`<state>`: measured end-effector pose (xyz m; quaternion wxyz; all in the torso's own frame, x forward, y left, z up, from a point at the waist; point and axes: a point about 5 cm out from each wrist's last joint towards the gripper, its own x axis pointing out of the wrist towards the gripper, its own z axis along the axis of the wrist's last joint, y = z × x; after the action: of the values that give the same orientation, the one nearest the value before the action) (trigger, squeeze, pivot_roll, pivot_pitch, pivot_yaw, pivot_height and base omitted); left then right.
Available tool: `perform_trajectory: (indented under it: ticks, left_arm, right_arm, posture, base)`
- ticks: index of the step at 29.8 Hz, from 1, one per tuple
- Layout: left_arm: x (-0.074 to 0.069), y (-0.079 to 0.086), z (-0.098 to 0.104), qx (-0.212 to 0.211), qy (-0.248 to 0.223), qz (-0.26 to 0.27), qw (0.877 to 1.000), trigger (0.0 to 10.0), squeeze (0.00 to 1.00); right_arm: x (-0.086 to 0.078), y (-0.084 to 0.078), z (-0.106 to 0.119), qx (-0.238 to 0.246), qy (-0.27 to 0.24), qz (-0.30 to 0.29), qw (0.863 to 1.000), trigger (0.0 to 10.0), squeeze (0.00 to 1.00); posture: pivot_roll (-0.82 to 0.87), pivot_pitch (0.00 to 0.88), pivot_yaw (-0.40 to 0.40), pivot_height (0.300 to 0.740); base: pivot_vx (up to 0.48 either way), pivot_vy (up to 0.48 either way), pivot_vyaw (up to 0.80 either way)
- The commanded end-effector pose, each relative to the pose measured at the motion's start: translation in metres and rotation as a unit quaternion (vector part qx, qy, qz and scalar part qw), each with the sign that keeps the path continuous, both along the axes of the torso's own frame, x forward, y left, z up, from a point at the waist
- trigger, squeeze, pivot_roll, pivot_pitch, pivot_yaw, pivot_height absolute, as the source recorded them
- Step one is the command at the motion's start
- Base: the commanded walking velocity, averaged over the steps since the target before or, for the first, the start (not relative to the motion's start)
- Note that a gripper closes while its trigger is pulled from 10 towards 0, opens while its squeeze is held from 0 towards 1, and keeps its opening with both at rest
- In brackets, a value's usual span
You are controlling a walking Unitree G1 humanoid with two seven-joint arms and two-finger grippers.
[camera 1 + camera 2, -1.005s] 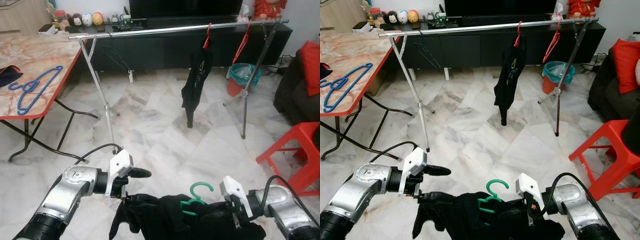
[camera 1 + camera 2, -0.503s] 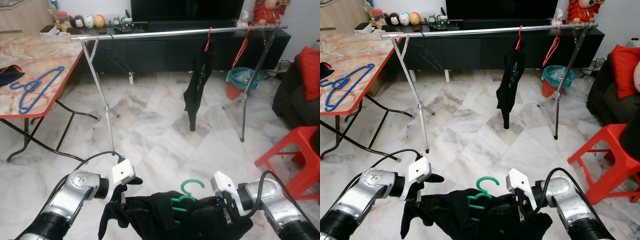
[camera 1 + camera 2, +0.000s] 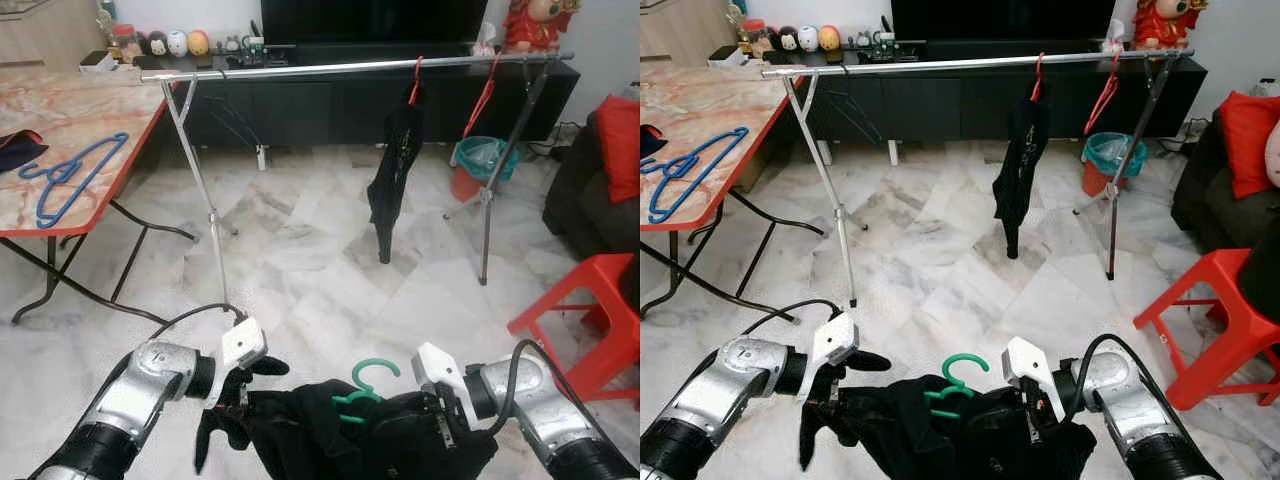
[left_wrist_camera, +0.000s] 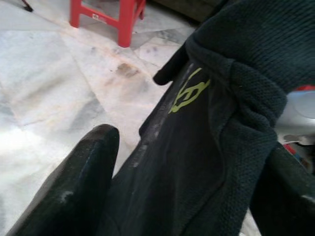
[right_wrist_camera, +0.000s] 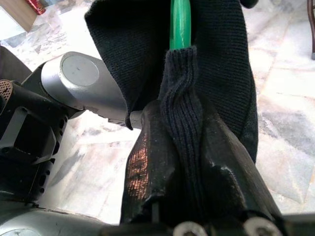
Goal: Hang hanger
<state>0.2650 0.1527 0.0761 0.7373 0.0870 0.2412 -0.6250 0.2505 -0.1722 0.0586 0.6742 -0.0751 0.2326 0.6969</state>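
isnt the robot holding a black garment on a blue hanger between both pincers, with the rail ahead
Not quite: the hanger in the black garment is green, as the left eye view shows. And only the right pincer grips it, the left pincer open around the cloth, the rail ahead.

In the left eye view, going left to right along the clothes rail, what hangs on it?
On the clothes rail: thin black hanger near the left end → red hanger carrying a black garment → empty red hanger near the right legs.
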Motion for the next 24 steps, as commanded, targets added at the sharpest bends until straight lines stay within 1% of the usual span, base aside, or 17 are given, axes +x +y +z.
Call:
perform_trajectory:
  ticks: [1, 13, 24]
  left_arm:
    - [-0.0023, -0.0052, 0.0069, -0.021, 0.004, -0.024, 0.999, 0.0, 0.0]
    - [-0.0066, -0.0051, 0.0063, -0.022, 0.025, -0.036, 0.999, 0.0, 0.0]
    - [-0.0074, -0.0051, 0.0067, -0.022, 0.029, -0.038, 0.999, 0.0, 0.0]
  right_arm:
    - [0.0052, 0.0085, 0.008, 0.01, -0.02, 0.02, 1.0, 10.0, 0.0]
    - [0.0104, 0.0101, 0.0105, 0.011, -0.028, 0.014, 0.999, 10.0, 0.0]
    - [0.0136, 0.013, 0.0118, 0.014, -0.032, 0.01, 0.999, 10.0, 0.0]
  posture:
    - [0.04, 0.0, -0.007, 0.74]
    - [0.04, 0.0, -0.005, 0.74]
    - [0.04, 0.002, -0.001, 0.74]
  base:
    - [0.0, 0.0, 0.0]
    - [0.0, 0.0, 0.0]
    - [0.0, 0.0, 0.0]
